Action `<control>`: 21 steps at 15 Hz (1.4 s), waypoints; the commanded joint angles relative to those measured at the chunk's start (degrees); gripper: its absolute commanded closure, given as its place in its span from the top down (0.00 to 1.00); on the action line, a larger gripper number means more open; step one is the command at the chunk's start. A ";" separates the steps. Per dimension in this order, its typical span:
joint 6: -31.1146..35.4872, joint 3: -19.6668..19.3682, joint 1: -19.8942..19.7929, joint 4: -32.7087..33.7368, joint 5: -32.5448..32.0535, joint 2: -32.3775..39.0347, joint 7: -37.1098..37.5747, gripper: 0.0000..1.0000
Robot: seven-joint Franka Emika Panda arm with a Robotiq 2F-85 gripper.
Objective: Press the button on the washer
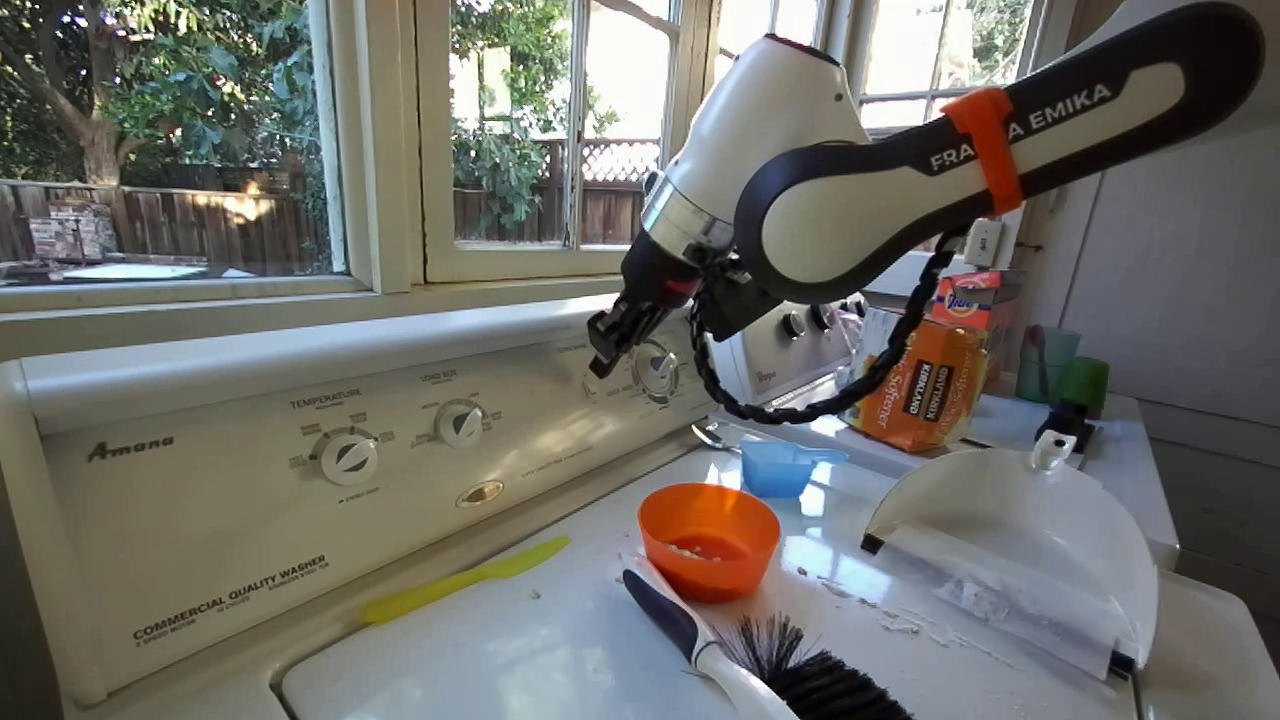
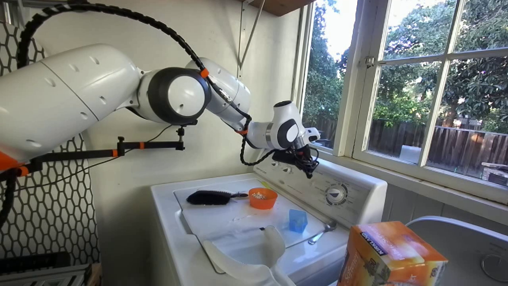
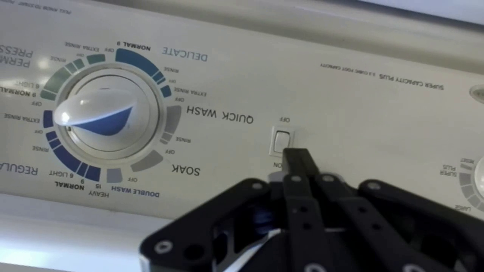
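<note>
The washer [image 1: 240, 470] has a cream control panel, which also shows in an exterior view [image 2: 307, 190] and the wrist view [image 3: 359, 124]. The button is a small white rocker switch [image 3: 282, 140] in a square frame, with OFF and ON printed at its two ends. The wrist picture stands upside down. My gripper [image 3: 300, 158] is shut and empty; its fingertips overlap the ON end of the switch in the wrist view. In both exterior views the gripper [image 1: 602, 355] [image 2: 309, 174] points down at the panel. I cannot tell whether it touches.
A large cycle knob [image 3: 107, 113] sits beside the switch. On the lid are an orange bowl [image 1: 710, 540], a blue scoop [image 1: 778, 468], a brush [image 1: 830, 680], a yellow knife [image 1: 465, 580] and a white dustpan [image 1: 1040, 530]. A window [image 1: 560, 130] stands behind the panel.
</note>
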 commanded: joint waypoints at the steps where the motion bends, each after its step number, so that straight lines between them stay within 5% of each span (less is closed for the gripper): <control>1: -2.51 -0.62 0.42 -0.06 -0.73 0.15 -0.40 0.00; 21: -3.88 -0.74 0.04 0.76 -0.26 2.20 -0.94 0.00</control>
